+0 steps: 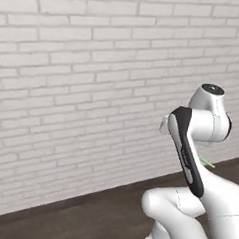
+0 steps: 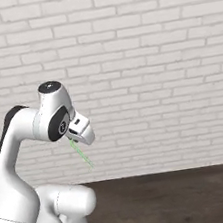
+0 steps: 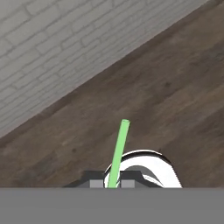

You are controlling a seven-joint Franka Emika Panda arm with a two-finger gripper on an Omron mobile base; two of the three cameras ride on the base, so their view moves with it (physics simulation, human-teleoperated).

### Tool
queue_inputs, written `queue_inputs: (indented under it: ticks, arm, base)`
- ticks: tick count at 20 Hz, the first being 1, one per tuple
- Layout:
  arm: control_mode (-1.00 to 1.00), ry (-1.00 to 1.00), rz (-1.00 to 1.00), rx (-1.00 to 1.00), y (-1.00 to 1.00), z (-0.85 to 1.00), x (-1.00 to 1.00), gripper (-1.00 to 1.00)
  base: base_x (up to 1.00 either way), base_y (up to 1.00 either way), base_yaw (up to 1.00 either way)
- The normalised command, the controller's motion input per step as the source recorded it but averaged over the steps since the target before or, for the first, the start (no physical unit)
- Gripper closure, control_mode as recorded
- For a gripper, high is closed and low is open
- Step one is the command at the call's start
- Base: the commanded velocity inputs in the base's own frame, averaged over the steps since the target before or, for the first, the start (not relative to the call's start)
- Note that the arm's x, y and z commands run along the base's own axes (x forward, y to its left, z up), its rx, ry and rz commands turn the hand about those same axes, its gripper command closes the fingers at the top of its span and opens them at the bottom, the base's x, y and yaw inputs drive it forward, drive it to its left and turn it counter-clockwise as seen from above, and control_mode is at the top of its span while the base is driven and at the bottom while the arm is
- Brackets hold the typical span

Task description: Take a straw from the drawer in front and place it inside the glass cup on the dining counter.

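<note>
In the left base view most of the claw is hidden behind the arm's own dark-edged link, and of the straw point(image 1: 207, 162) only a short pale green sliver pokes out at about 4 o'clock from the wrist, against the foot of the brick wall point(image 1: 83, 89). Its upper part and the point where it is gripped are both covered there.

The right base view shows more. The claw point(image 2: 75, 138) hangs under the white wrist housing, pointing down toward 5 o'clock, and the straw point(image 2: 81, 154) runs out of it as a thin, faint green line slanting the same way. It is pale and washed out against the wall, so its far tip is hard to place exactly; it ends in the air above the dark wooden floor point(image 2: 172, 200), touching nothing else.

The hand view gives the clearest look. The claw point(image 3: 113, 183) has its two grey fingertips point(image 3: 95, 183) on either side of the straw point(image 3: 118, 153), pinching its near end right at the bottom of the view; that end is cut off by the grey band there. From there the straw rises toward 12 o'clock, leaning slightly to 1 o'clock. It is straight, slim, evenly light green, with a round open end at the top. Behind it lie dark brown floor planks point(image 3: 166, 87), and the brick wall point(image 3: 52, 52) fills the 10 o'clock corner.
</note>
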Motion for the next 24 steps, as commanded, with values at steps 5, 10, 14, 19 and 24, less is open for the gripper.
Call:
queue_inputs:
  ticks: [5,10,14,19,24]
  arm:
    - [1.00,0.00,0.00,0.00,0.00,0.00,0.00,1.00]
    - [1.00,0.00,0.00,0.00,0.00,0.00,0.00,1.00]
    - [1.00,0.00,0.00,0.00,0.00,0.00,0.00,1.00]
    - [1.00,0.00,0.00,0.00,0.00,0.00,0.00,1.00]
    - [1.00,0.00,0.00,0.00,0.00,0.00,0.00,1.00]
  base:
    - [0.61,-0.24,-0.62]
    - [0.43,-0.22,-0.68]
    - [0.41,-0.23,-0.68]
    - [0.41,-0.22,-0.68]
    - [0.44,-0.17,-0.66]
